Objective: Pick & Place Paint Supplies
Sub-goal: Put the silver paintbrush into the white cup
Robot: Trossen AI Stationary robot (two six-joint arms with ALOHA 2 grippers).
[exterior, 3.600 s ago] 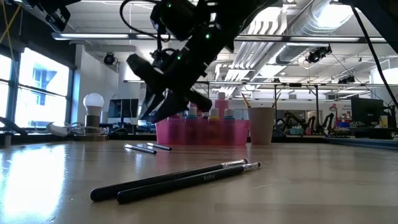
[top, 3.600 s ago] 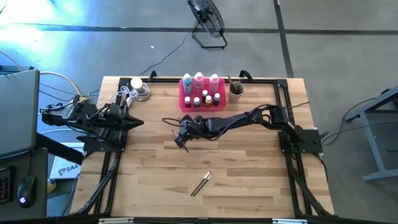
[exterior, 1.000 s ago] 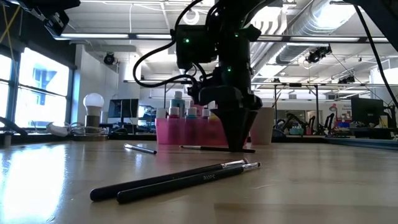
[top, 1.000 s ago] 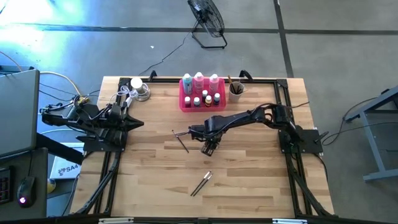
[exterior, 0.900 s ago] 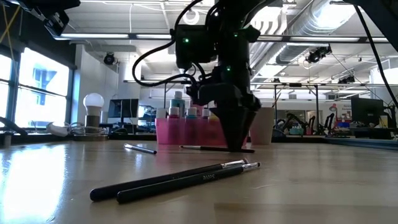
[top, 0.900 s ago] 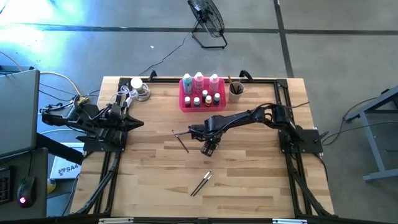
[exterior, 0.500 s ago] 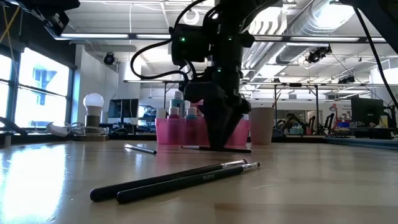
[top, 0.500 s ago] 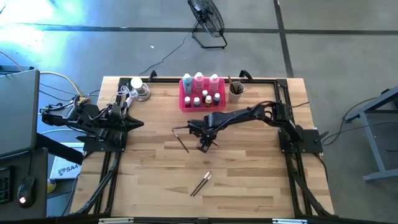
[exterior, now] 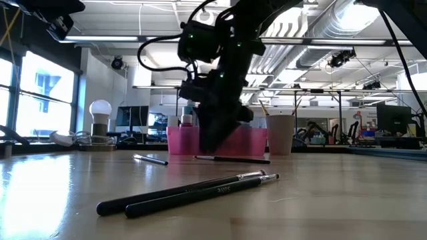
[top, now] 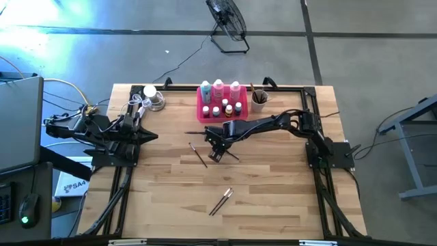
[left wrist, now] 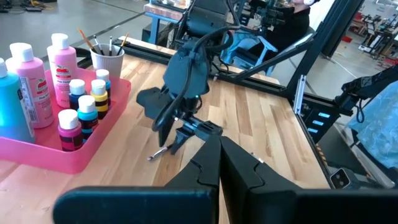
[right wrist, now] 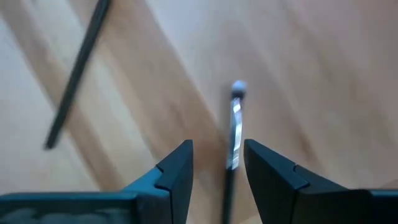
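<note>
Right pincer (top: 216,154): low over the table (top: 273,198), fingers parted narrowly, nothing gripped yet — a paintbrush (right wrist: 233,134) is seen lying between the fingertips in the right wrist view.
Left pincer (left wrist: 219,163): closed, empty, parked at the table's left edge.
Paintbrush: flat on the wood, just in front of the pink tray (top: 203,113).
Other brushes: one loose brush (top: 198,154) just to the left, a pair (top: 221,201) nearer the front edge.
Bottles (top: 218,88): already standing in the tray.
Step judged: grasp of the brush.
Advice: handle to be kept centred between the fingers, tips brought fully down to the wood before closing — a thin rod is easily rolled out or missed.
Drop-off: probably the cup (top: 259,100) beside the tray.
</note>
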